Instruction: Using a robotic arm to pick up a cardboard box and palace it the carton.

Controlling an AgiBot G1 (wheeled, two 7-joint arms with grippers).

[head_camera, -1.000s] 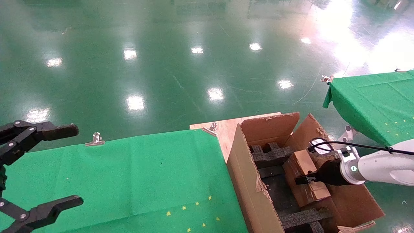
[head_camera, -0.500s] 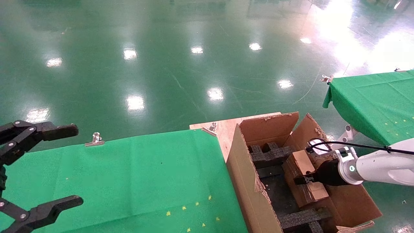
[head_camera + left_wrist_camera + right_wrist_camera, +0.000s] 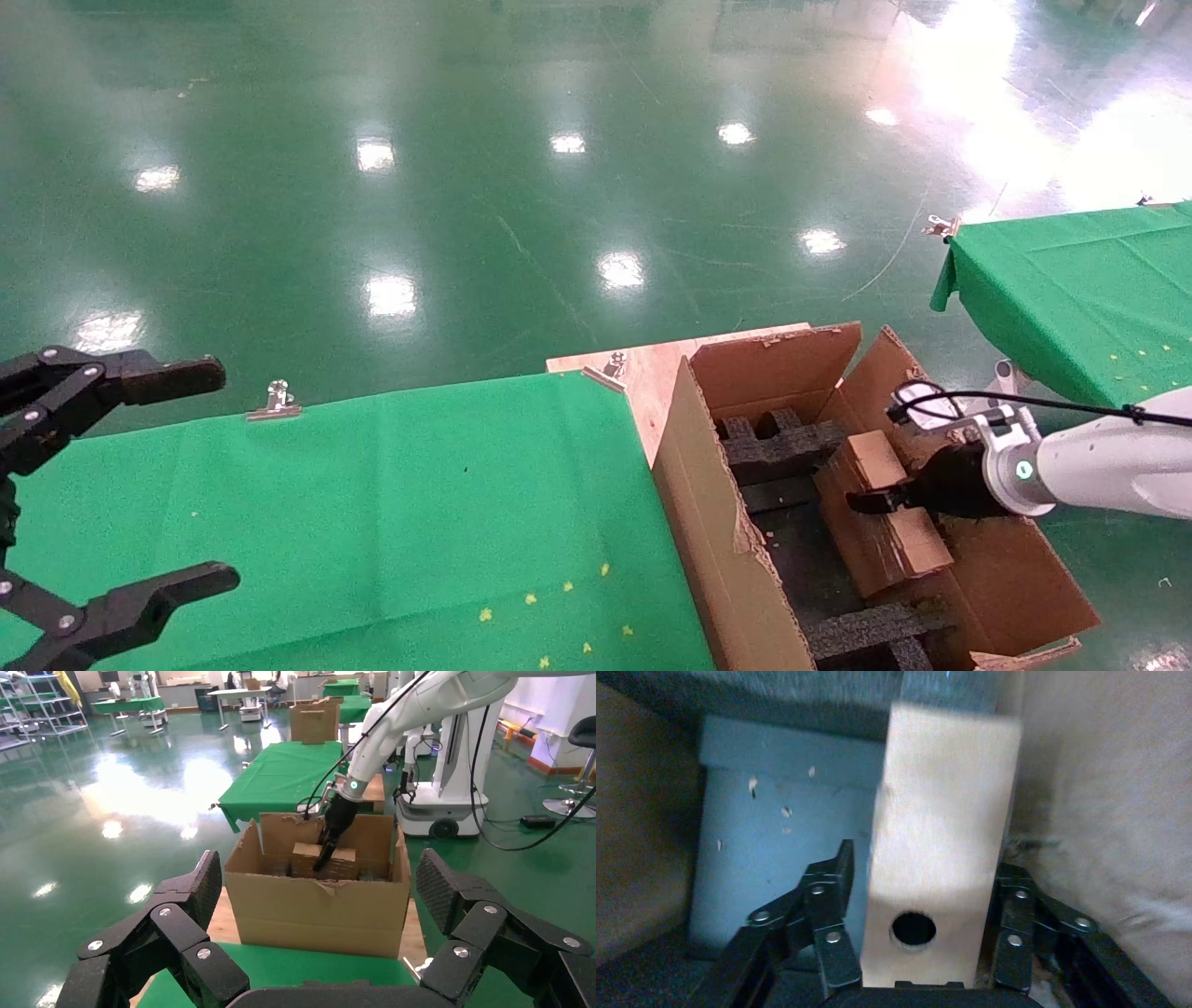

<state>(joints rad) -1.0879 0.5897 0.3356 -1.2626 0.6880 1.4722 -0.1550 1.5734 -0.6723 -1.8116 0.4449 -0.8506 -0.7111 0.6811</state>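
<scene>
Loosely, right gripper (image 3: 923,903) jaws straddling cardboard box (image 3: 940,846)

The carton's (image 3: 708,522) near end is running off the head view. The box (image 3: 944,839) is hiding the gripper's (image 3: 923,917) far finger's grip.

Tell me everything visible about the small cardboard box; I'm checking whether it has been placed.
The cardboard box is small, oblong, closed, plain brown, with a round hole in the face toward the right wrist camera. It lies tilted inside the carton, near the right wall, above the black foam inserts. The right gripper straddles it; in the right wrist view its fingers flank both long sides, one showing a gap, so it looks released or nearly so. What supports it underneath is hidden.
</scene>
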